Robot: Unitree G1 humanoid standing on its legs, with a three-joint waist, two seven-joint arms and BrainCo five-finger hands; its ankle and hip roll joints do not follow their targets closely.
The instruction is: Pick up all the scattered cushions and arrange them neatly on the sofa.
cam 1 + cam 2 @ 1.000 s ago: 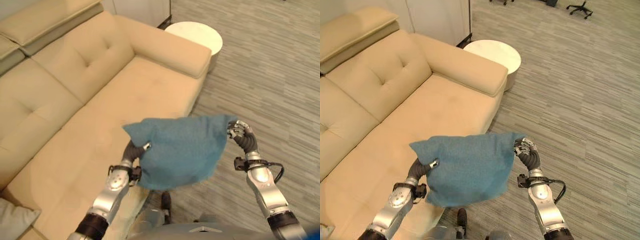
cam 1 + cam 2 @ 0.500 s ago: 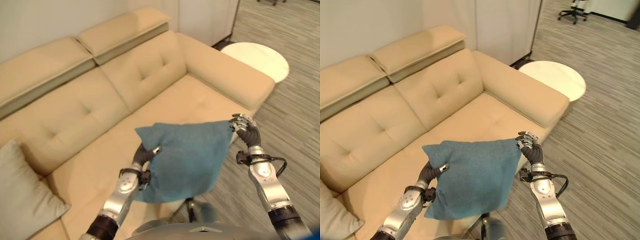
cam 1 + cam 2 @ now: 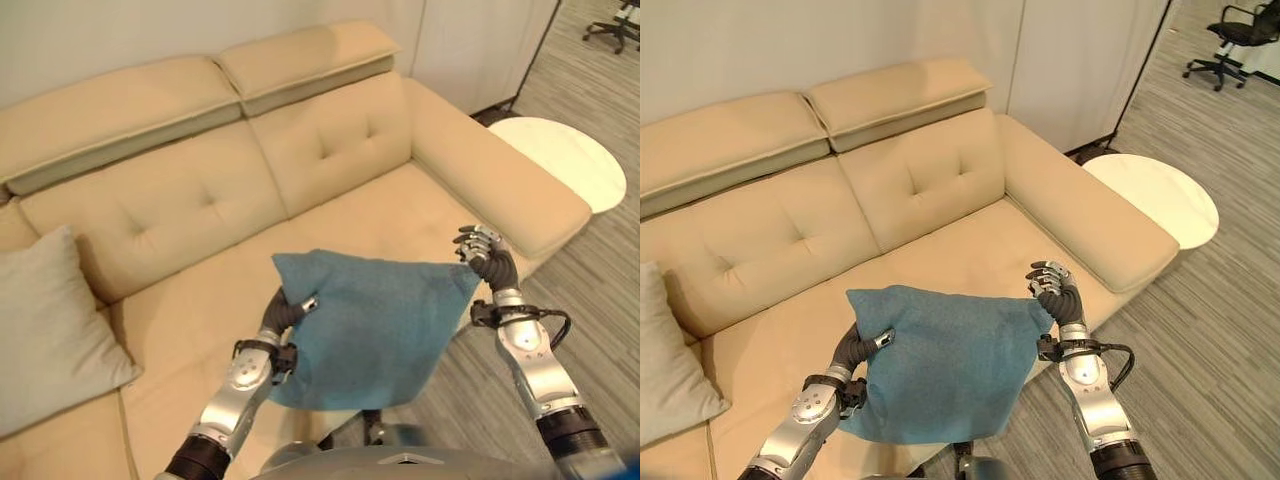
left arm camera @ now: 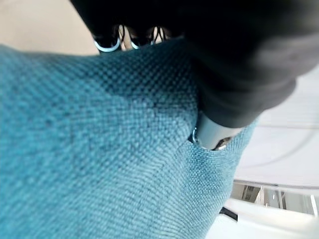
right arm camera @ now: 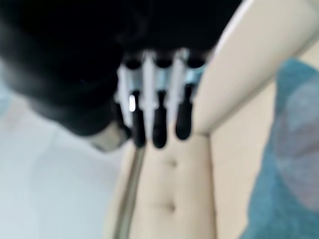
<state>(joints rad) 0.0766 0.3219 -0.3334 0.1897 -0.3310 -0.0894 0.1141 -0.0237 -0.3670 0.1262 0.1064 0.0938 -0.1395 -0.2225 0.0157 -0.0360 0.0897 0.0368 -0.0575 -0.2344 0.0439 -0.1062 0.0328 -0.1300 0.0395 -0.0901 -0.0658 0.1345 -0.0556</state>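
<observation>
I held the teal cushion [image 3: 370,325] in the air above the front of the sofa [image 3: 300,180]. My left hand [image 3: 285,310] gripped its left corner; my right hand [image 3: 1055,292], fingers curled, touched the right corner. A grey cushion [image 3: 45,320] leaned farther left.

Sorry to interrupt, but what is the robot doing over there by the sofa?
It is holding a teal cushion in front of the beige sofa. The left hand grips one upper corner; the right hand is at the other corner, fingers curled beside it. A grey cushion already leans on the sofa's left end.
</observation>
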